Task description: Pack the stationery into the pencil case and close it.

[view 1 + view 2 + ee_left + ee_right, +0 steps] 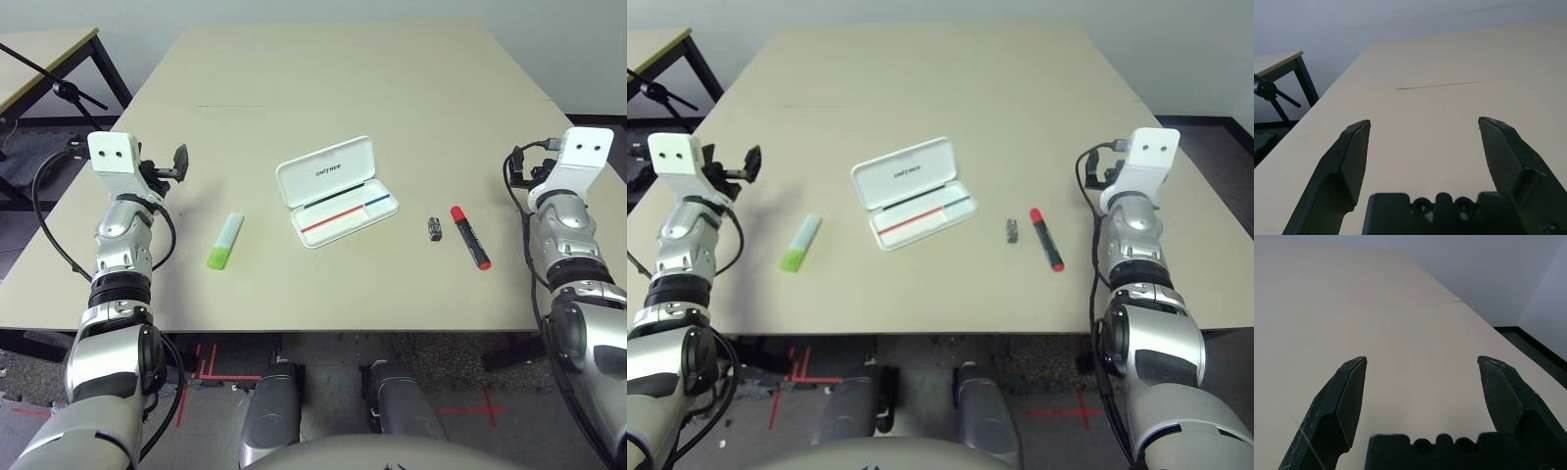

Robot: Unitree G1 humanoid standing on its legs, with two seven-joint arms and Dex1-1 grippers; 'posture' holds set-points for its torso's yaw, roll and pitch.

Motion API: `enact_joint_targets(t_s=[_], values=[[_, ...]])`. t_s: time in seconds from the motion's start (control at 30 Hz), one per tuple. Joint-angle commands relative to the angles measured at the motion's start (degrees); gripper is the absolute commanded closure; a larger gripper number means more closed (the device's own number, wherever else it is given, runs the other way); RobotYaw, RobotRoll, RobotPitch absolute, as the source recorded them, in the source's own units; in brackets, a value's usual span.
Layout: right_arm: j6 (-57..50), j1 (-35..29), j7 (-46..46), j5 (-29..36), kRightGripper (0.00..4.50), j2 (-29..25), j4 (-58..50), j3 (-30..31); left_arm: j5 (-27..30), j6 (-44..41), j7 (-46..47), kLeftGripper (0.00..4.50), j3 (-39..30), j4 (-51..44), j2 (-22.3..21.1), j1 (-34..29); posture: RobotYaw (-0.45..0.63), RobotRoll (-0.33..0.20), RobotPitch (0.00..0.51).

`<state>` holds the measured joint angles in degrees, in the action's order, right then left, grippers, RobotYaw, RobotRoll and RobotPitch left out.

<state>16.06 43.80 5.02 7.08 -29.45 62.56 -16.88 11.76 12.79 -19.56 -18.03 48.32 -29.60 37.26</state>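
The case (336, 191) lies open mid-table, between both sets of jaws. The left gripper (1422, 147) and right gripper (1420, 382) hang with jaws spread wide, holding nothing. The highlighter (225, 241) lies near the left jaws, inward; the marker (470, 237) and tiny block (435, 229) lie inward of the right jaws. Risks, as I judge them: the round pens could roll from a skewed pinch, the block slip out, or a nudge slide the light case. The table (323, 88) is plain beige; 1 second table (39, 59) stands beyond the left jaws.

One case (336, 192), highlighter (225, 241), marker (470, 237), block (435, 229)
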Motion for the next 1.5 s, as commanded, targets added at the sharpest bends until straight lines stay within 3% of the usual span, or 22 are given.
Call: enact_joint_targets(t_s=[0.03, 0.43, 0.63, 0.93, 1.2, 1.33, 1.5], values=[[0.48, 0.37, -0.23, 0.30, 0.00, -0.03, 0.77, -0.53, -0.08, 0.06, -0.19, 0.06, -0.12, 0.24, -0.47, -0.51, 0.05, 0.000, 0.085], [-0.47, -0.12, 4.43, 0.12, 0.00, -1.72, -0.56, 0.36, 0.29, -0.47, -0.33, 0.06, 0.01, -1.97, 0.52, -2.50, 0.05, 0.000, 0.109], [-4.03, -1.55, 22.18, 0.67, 0.00, -4.52, -5.92, 3.48, 0.45, -1.05, -0.50, 0.06, 0.20, -3.58, 0.87, -3.53, 0.05, 0.000, 0.124], [-11.40, -6.69, 49.39, 0.34, 0.00, -11.72, -18.85, 11.73, 0.65, -1.30, -0.99, 0.06, 0.16, -4.54, 1.01, -3.80, 0.05, 0.000, 0.093], [-15.77, -8.77, 60.34, -0.49, 0.00, -14.63, -23.98, 16.87, 1.24, -2.52, -2.07, 0.06, 0.24, -8.15, 1.24, -5.76, 0.07, 0.000, 0.076], [-15.40, -8.51, 60.83, -1.38, 0.00, -14.32, -23.70, 17.66, 2.79, -6.18, -5.05, 0.06, 1.54, -16.39, 2.14, -9.67, 0.09, 0.000, 0.078], [-14.12, -7.87, 60.65, -2.43, 0.00, -13.71, -21.62, 18.17, 8.02, -18.10, -13.42, 0.06, 7.42, -40.47, 1.93, -21.56, 0.10, 0.000, 0.082]])
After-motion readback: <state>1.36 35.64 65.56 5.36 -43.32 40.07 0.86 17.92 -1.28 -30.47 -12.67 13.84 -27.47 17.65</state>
